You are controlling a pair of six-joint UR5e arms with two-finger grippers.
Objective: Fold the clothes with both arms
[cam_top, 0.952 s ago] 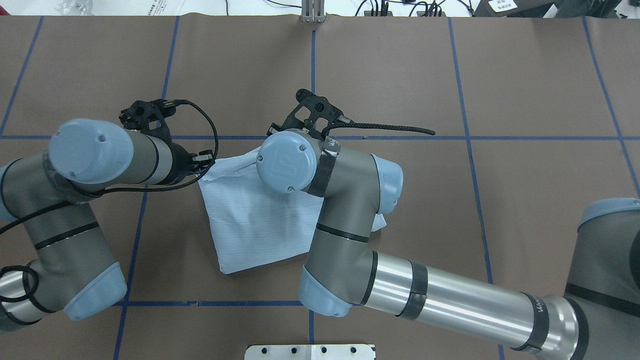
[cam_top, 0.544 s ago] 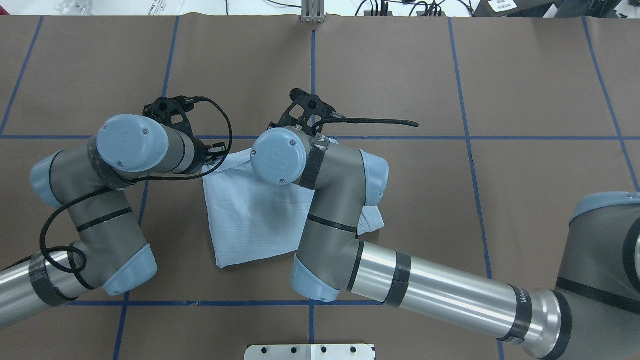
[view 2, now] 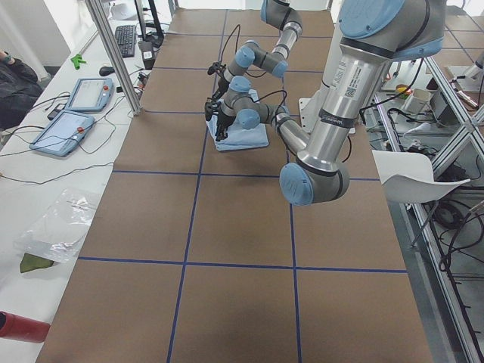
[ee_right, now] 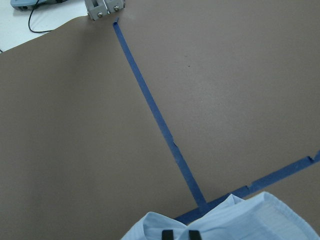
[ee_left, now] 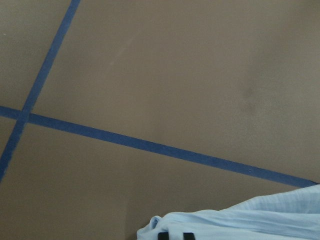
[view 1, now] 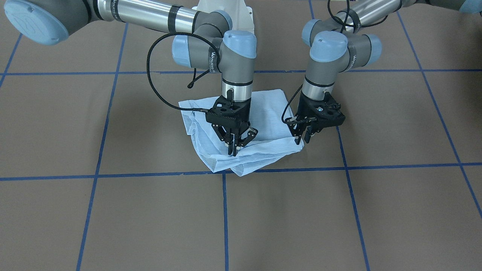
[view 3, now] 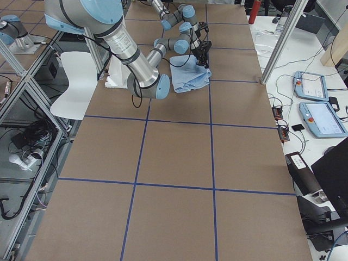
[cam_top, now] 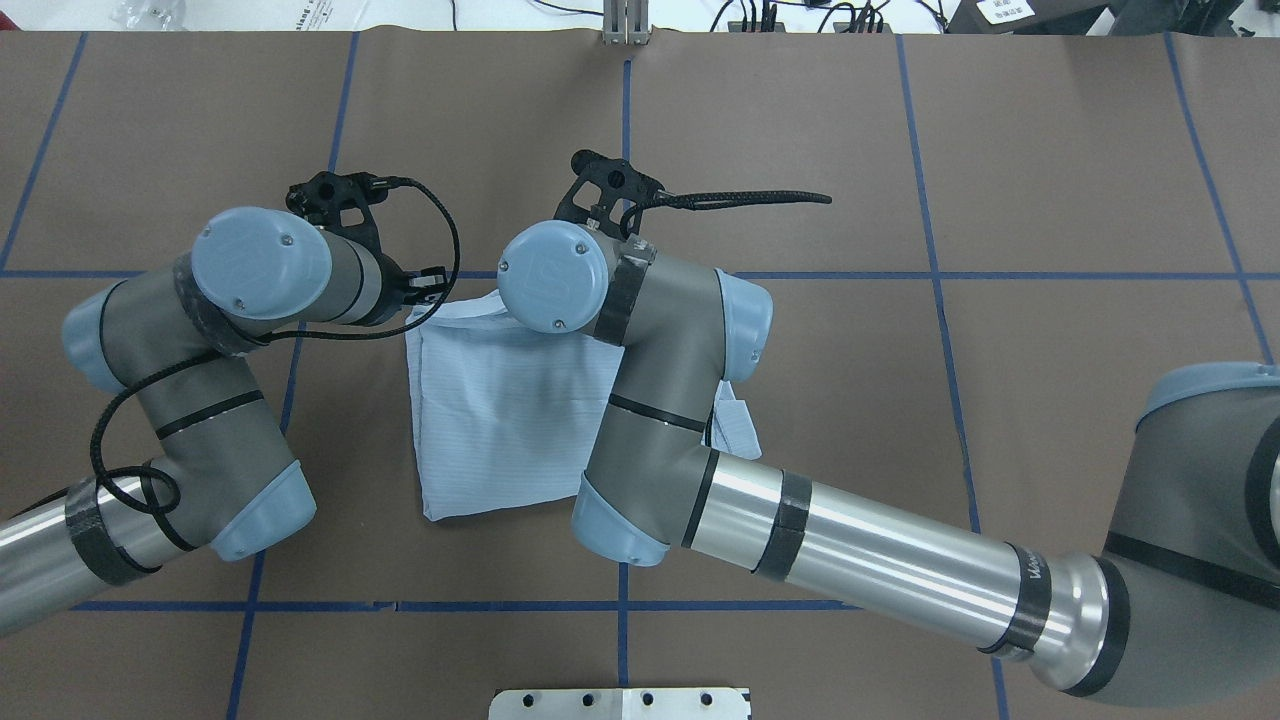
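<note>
The clothes, one light blue striped shirt (view 1: 271,124), lie folded into a rough square on the brown table (cam_top: 1050,180) between the arms. My right gripper (view 1: 233,149) points down at a slant, shut on a bunched fold at the shirt's far edge. My left gripper (view 1: 302,138) is opening at the shirt's far corner beside it. In the left wrist view the shirt (ee_left: 260,220) bunches around the left gripper (ee_left: 175,235) at the bottom edge. The right wrist view shows the shirt (ee_right: 260,220) and the right gripper (ee_right: 180,234) the same way. From overhead the shirt (cam_top: 500,420) is partly covered by the right arm.
Blue tape lines (cam_top: 1000,275) divide the brown table cover into squares. A metal bracket (cam_top: 625,25) sits at the far edge and the white base plate (cam_top: 620,703) at the near edge. Tablets (view 2: 76,113) and cables lie on a side bench beyond the table.
Both grippers have moved away from the robot's base toward the far edge, and the shirt has slid with them. The left arm's elbow has swung inward.
</note>
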